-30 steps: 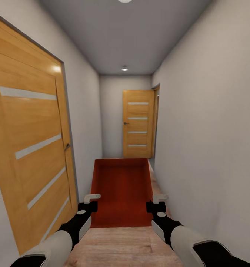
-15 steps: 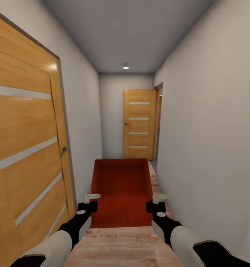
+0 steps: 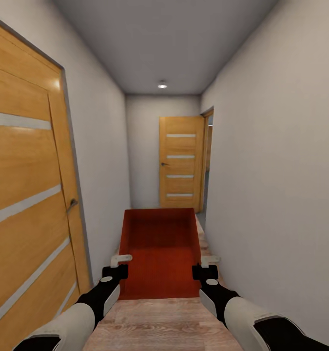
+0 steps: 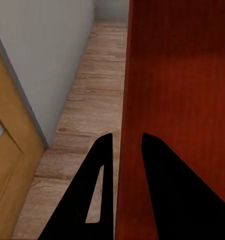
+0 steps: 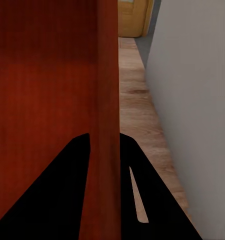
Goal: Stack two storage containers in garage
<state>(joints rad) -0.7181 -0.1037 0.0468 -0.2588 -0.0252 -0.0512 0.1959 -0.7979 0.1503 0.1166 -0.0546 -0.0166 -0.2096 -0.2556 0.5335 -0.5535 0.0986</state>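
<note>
One orange-red open-top storage container (image 3: 158, 251) hangs in front of me over the light wood-plank corridor floor. My left gripper (image 3: 119, 265) is shut on its left side wall, and my right gripper (image 3: 206, 267) is shut on its right side wall. In the left wrist view the two black fingers (image 4: 97, 190) straddle the container wall (image 4: 130, 125). The right wrist view has the fingers (image 5: 132, 190) clamped on the opposite wall (image 5: 107, 100), with the ribbed inside (image 5: 42, 75) beside it.
I am in a narrow corridor with pale walls. An orange-wood door with glass slats (image 3: 23, 195) lines the left wall, close by. Another slatted door (image 3: 180, 163) stands at the far end, with an opening (image 3: 206, 161) just right of it.
The camera has advanced along the corridor: the left door has slid toward the frame edge and the far door looks slightly nearer. Container and grippers hold the same pose.
</note>
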